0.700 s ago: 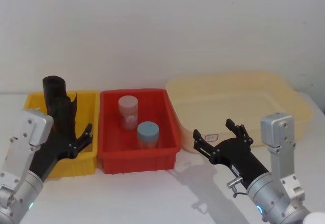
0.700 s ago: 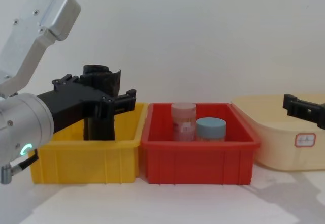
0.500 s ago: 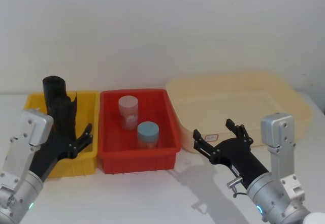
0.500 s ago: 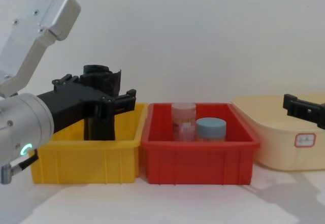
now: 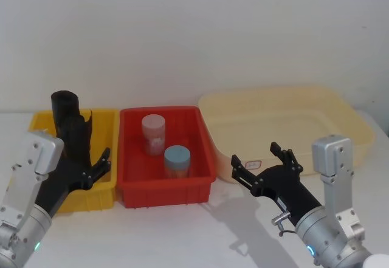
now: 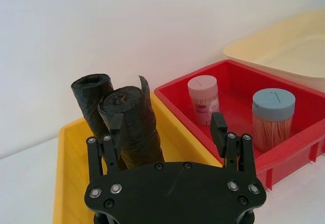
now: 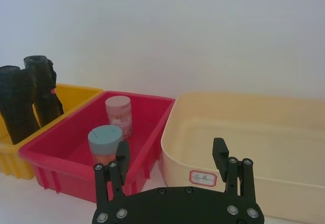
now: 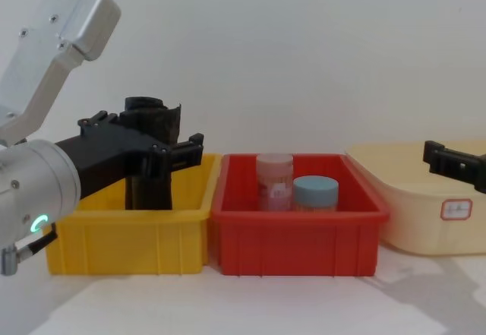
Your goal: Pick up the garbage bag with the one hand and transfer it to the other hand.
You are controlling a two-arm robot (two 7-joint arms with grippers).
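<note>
Yellow bin (image 5: 94, 198): garbage bag (image 5: 65, 111); red bin (image 5: 167, 192): jars (image 5: 176, 158); left claw (image 6: 166, 121), right claw (image 5: 255, 154) wide

Left gripper (image 6: 166, 124), right gripper (image 7: 171, 148): fingers (image 7: 220, 152) apart.

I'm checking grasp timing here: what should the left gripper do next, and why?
Probably close the left gripper on the garbage bag: its fingers are open and the upright roll stands between them in the yellow bin, nearer one finger. The right gripper hovers open by the cream tub.
</note>
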